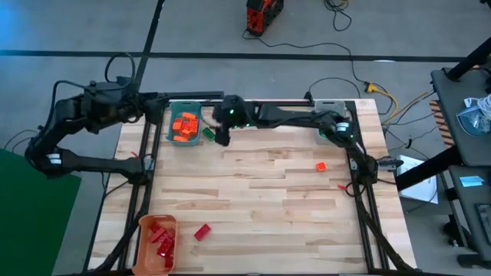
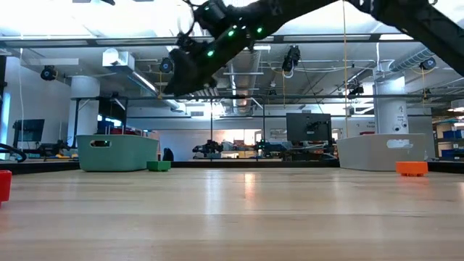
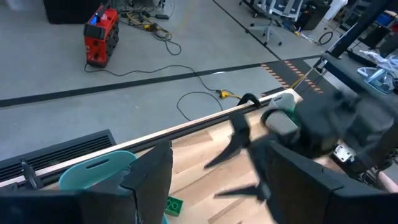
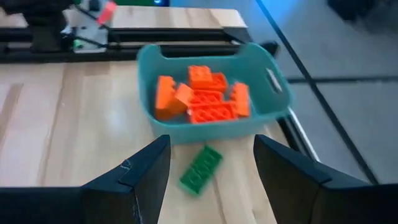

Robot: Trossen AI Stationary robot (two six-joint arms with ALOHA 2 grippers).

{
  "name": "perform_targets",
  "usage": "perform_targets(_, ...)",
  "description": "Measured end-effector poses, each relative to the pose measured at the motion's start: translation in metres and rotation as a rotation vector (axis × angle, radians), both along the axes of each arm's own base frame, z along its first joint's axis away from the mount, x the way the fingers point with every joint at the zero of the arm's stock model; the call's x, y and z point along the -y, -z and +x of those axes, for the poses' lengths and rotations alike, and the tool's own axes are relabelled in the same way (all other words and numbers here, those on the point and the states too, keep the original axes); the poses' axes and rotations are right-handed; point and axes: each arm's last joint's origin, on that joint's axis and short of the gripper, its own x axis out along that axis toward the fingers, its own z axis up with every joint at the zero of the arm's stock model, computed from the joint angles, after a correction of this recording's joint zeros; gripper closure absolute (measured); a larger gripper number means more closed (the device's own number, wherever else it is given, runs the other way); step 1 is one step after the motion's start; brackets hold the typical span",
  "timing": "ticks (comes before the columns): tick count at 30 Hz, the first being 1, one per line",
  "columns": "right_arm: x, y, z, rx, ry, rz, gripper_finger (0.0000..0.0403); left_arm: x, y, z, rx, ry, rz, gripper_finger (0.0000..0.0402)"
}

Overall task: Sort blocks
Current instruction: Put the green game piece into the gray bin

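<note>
A green block (image 4: 200, 169) lies flat on the table just outside the right wall of the teal bin (image 4: 273, 87), which holds several orange blocks (image 4: 205, 99). My right gripper (image 4: 211, 180) hovers open above the green block, its fingers to either side of it and well off the table (image 2: 185, 72). My left gripper (image 3: 217, 193) waits open at the table's far left, beside the teal bin (image 1: 173, 115). One orange block (image 1: 321, 165) and one red block (image 1: 202, 231) lie loose on the table.
An orange bin (image 1: 146, 249) with several red blocks stands at the near left corner. A grey bin (image 1: 331, 113) stands at the far right. A small red piece (image 1: 343, 185) lies by the right rail. The middle of the wooden table (image 1: 261, 192) is bare.
</note>
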Motion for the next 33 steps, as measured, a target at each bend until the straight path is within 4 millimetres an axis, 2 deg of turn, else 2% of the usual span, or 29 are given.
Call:
perform_targets(6,-0.007,0.032,0.024,0.096,0.016,0.011,0.0193,0.002,-0.001,-0.006,0.017,0.000,0.005,0.0173)
perform_targets(16,-0.003,0.076,0.035,0.095,0.193,0.101,0.0202,0.005,-0.003,-0.016,0.041,0.000,0.011,0.0173)
perform_targets(22,-0.004,0.083,0.031,0.029,0.207,0.124,0.0172,0.005,-0.002,-0.019,0.034,0.001,0.011,0.0173)
perform_targets(28,-0.003,0.086,0.030,0.015,0.227,0.150,0.0123,0.006,-0.002,-0.019,0.029,0.004,0.017,0.0173)
perform_targets(33,-0.004,0.097,0.026,-0.022,0.257,0.149,0.0090,0.006,-0.002,-0.019,0.029,0.004,0.017,0.0173)
